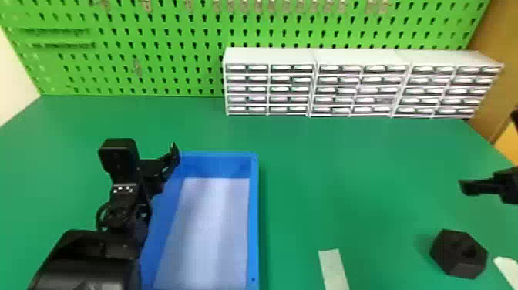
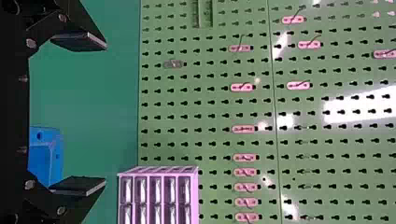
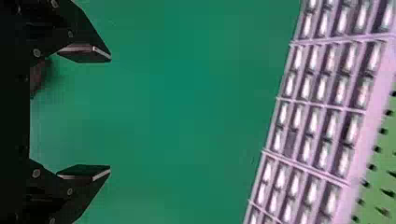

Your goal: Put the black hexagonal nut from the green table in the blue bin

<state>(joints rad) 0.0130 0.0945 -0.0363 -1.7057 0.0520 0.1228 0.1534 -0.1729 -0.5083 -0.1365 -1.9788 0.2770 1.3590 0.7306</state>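
Lying on the surface (image 1: 347, 185), well to the right of the bin (image 1: 253, 216), the nut (image 1: 449, 256) is sitting nearer the robot than the right arm's (image 1: 510, 187) empty, spread jaws. The left arm's (image 1: 120, 158) jaws are standing open and empty beside the bin, so reaching back and down is probably falling to the nearer right.

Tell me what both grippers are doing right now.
Left gripper: open, holding nothing.
Right gripper: open, holding nothing.
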